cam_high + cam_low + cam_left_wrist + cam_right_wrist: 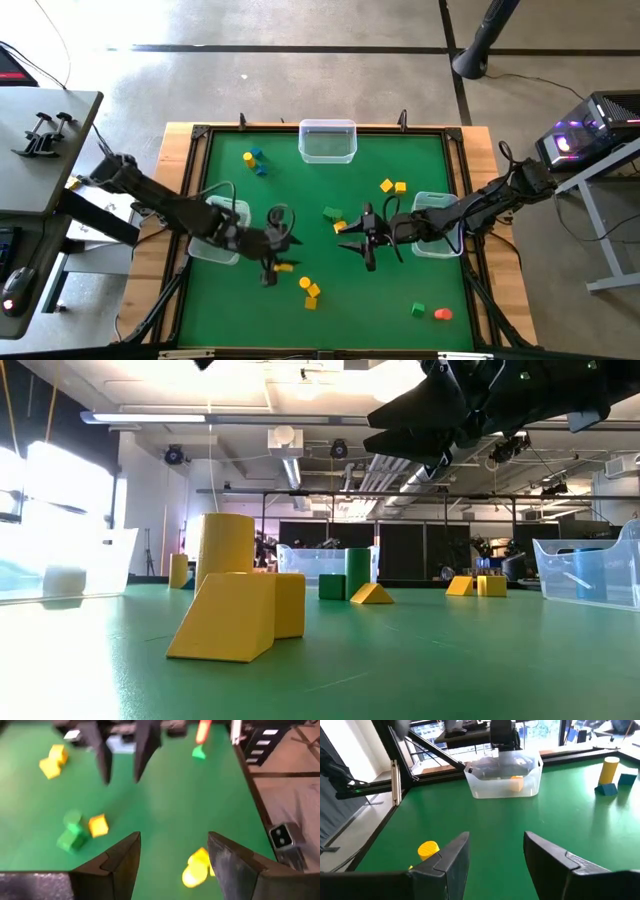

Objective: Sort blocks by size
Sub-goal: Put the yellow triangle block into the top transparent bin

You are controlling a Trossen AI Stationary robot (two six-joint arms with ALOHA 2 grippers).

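Near the table's middle, the left gripper (271, 258) hovered with fingers spread and empty, just beside a yellow block (284, 267). The right gripper (362, 240), likewise spread and empty, hung near the green blocks (332, 213). Centring the fingers over one block before lowering would probably keep its neighbours undisturbed.

The green table (330, 290) carried three clear bins and scattered blocks. Taking the far-edge bin (327, 141) as landmark, a yellow and blue group (254, 161) lay just to its left, two yellow blocks (393, 186) to its right, and the other bins (218, 232) (437, 223) near the side edges
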